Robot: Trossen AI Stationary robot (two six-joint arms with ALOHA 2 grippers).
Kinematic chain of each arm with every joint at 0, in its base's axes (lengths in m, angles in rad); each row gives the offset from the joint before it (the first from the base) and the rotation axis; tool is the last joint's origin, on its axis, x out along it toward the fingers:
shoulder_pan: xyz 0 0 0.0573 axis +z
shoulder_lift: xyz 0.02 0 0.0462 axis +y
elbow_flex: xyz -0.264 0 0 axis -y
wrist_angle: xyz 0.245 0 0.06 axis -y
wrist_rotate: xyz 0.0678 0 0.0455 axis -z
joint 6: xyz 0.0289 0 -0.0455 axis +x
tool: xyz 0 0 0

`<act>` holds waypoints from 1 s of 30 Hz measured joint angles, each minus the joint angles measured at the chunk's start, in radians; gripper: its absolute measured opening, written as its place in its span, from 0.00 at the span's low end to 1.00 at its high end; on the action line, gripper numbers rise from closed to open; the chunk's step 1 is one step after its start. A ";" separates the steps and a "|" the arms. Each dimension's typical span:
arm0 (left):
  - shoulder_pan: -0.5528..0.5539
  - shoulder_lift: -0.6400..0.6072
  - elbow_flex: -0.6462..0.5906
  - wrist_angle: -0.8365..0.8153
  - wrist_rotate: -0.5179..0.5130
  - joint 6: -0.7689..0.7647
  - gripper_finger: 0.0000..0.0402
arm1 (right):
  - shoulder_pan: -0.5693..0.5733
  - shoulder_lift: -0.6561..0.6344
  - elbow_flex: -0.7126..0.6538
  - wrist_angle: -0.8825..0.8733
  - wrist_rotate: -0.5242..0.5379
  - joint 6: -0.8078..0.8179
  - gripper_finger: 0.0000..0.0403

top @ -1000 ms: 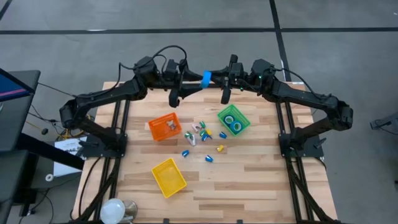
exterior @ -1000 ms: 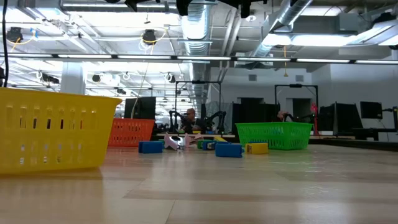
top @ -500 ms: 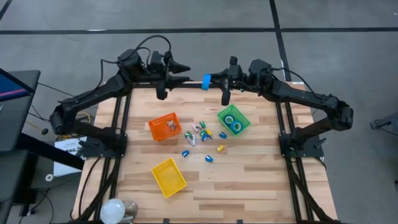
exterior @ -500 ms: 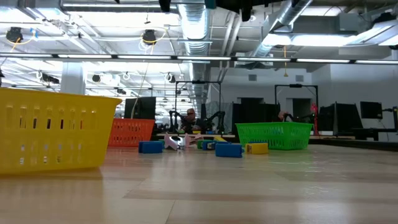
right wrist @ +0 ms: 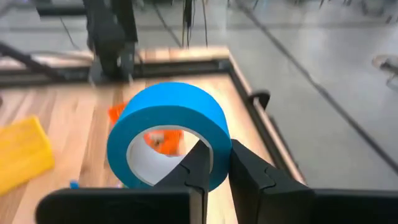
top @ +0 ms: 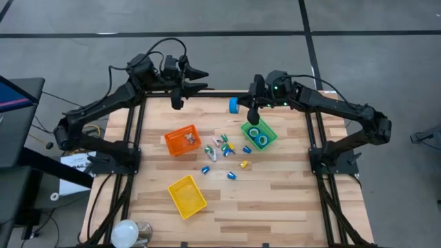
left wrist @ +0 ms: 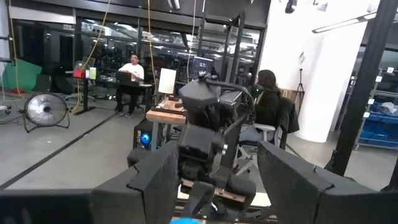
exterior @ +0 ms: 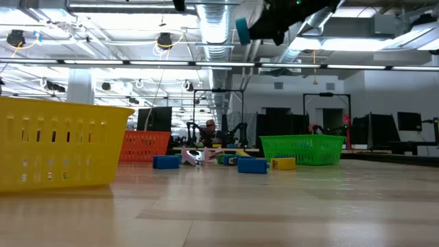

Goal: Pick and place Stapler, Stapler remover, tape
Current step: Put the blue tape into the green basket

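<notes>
My right gripper [top: 239, 105] is shut on a round roll of blue tape [top: 234, 105] high above the table's far side, just beyond the green bin [top: 269, 140]. The roll also shows in the low view [exterior: 242, 31] and the right wrist view [right wrist: 168, 118]. Two more blue rolls [top: 258, 135] lie in the green bin. My left gripper [top: 201, 79] is open and empty, up over the far edge at the left, its fingers pointing toward the right arm. My right gripper pinches the roll's wall [right wrist: 219, 146] with one finger [right wrist: 196, 165] inside the hollow centre and the other finger [right wrist: 252, 168] outside. The fingers come from the table's right, slanting down. The roll is lifted clear, standing on edge in the air.
An orange bin [top: 172, 145] with small things in it stands left of centre, and a yellow bin [top: 187, 195] stands toward the near side. Several small blue, green, yellow and pale pieces [top: 224, 148] lie scattered between the bins. A white round thing [top: 127, 231] sits at the near left corner.
My left gripper has drawn back from the tape toward the table's left edge and now stays there. My right gripper has carried the roll down and toward the green bin, tipping downward; it has come into the low view from above.
</notes>
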 joint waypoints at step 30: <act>0.000 0.002 0.000 0.001 0.000 0.000 0.50 | -0.067 0.212 -0.080 -0.463 0.032 -0.009 0.08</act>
